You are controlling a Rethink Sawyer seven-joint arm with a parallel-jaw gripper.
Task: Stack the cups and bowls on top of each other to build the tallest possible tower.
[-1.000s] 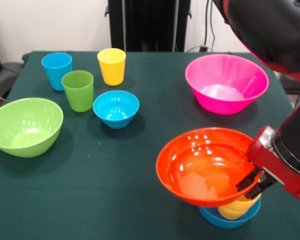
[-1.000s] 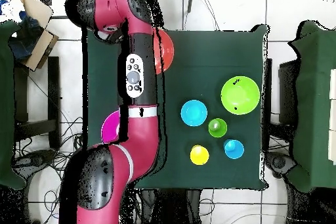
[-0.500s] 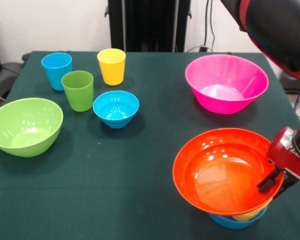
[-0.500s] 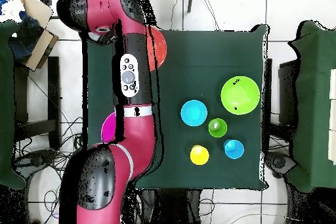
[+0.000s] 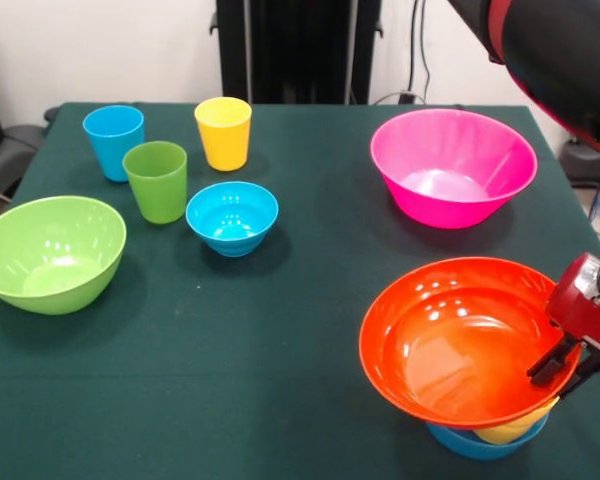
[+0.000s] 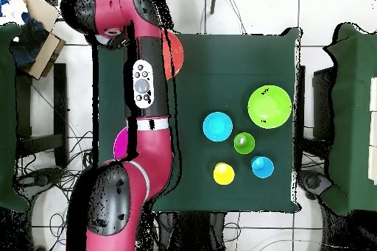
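Note:
My gripper [image 5: 565, 368] is shut on the right rim of the wide orange bowl [image 5: 460, 340] and holds it tilted, low at the front right of the table. Just under it, the squat yellow-orange cup [image 5: 515, 431] sits in a small blue bowl [image 5: 475, 442]; both are mostly hidden. In the overhead view only an edge of the orange bowl [image 6: 175, 53] shows beside my arm. The large pink bowl [image 5: 452, 165] stands behind it. The lime green bowl [image 5: 50, 250], another small blue bowl [image 5: 232, 215], and the green [image 5: 156, 180], light blue [image 5: 113, 140] and yellow [image 5: 223, 132] cups stand at the left. The small red bowl is hidden.
The table's front and right edges lie close to the held bowl. My arm [image 6: 143, 93] covers most of the pink bowl [image 6: 120, 143] in the overhead view. The lime green bowl [image 6: 269, 106] and the cups sit grouped on the other side.
My gripper has carried the orange bowl to the right in the front view, over the yellow-orange cup and small blue bowl, hiding more of them. That cup and small blue bowl have also shifted right; nothing else has moved.

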